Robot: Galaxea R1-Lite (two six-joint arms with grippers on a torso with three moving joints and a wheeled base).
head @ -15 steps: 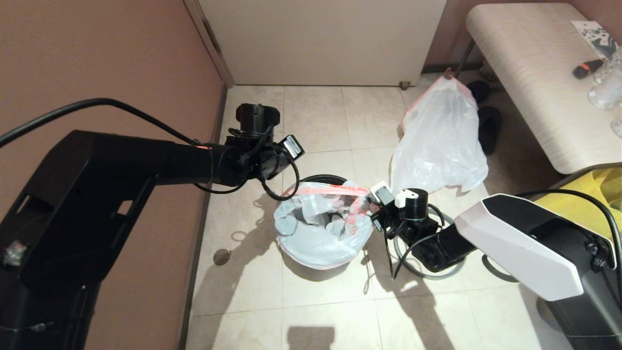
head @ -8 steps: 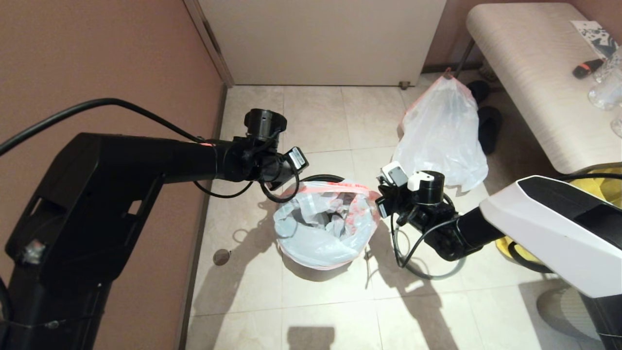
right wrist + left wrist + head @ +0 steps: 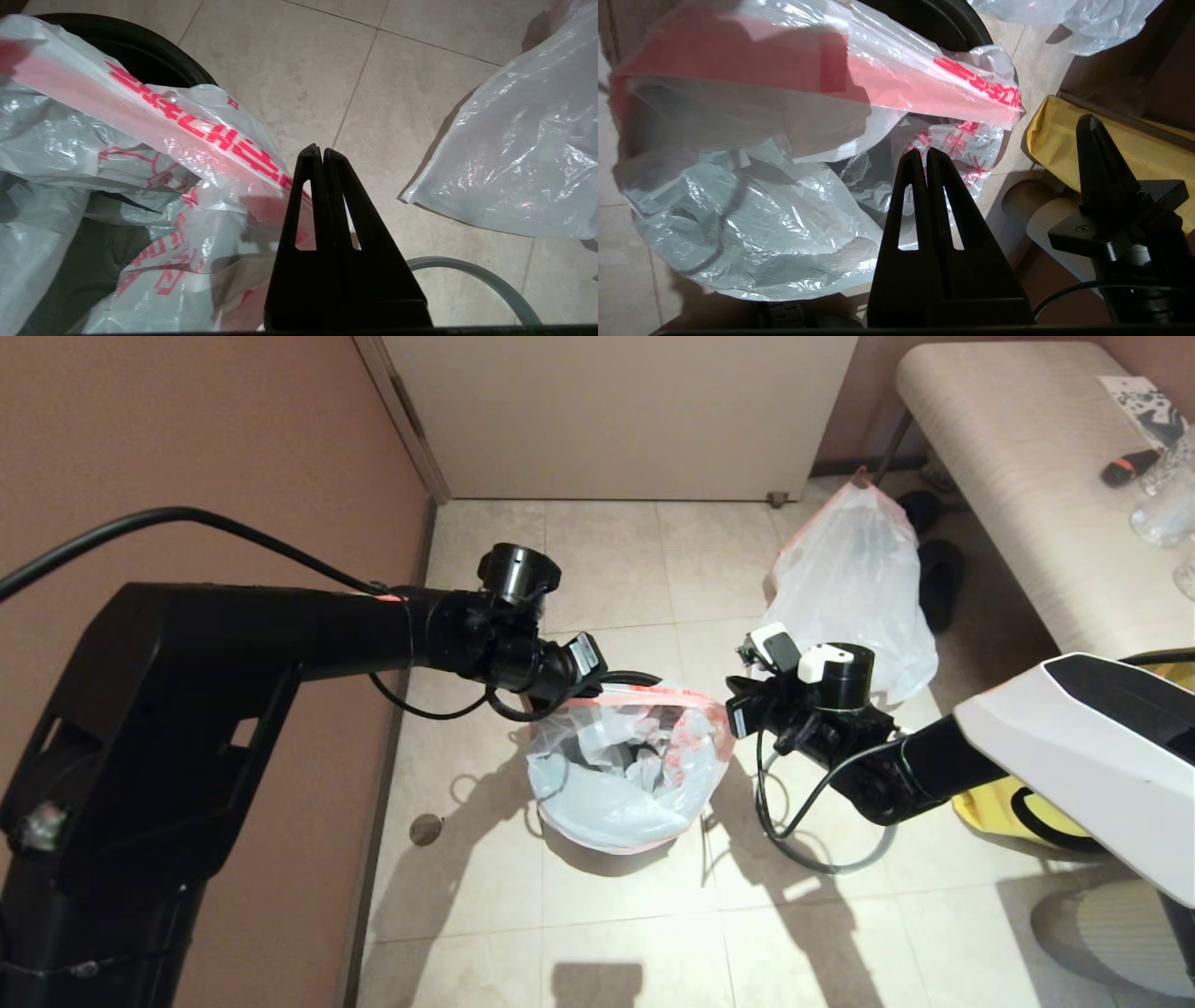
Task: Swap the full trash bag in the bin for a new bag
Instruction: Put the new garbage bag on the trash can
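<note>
The new bag [image 3: 607, 784] is draped over the black bin [image 3: 627, 678], its orange-red hem and red lettering along the far rim. My left gripper [image 3: 923, 151] is shut and empty, hovering over the bag's mouth at the bin's far-left rim [image 3: 605, 689]. At the bin's right side my right gripper [image 3: 316, 149] is also shut, holding nothing, just off the bag's hem [image 3: 735, 714]. The full trash bag [image 3: 850, 597] stands on the floor behind the right gripper, tied at its top. The bin's grey ring [image 3: 831, 866] lies on the tiles under my right arm.
A brown wall [image 3: 187, 448] runs close along the left and a pale door [image 3: 616, 411] closes the back. A bench-like table [image 3: 1027, 476] stands at the right with dark slippers [image 3: 943, 579] beneath. A yellow fabric bag [image 3: 990, 803] sits under my right arm.
The right gripper has lifted off the bag's right hem and drawn up and back. The left gripper has swung right and down to the bin's far-left rim.
</note>
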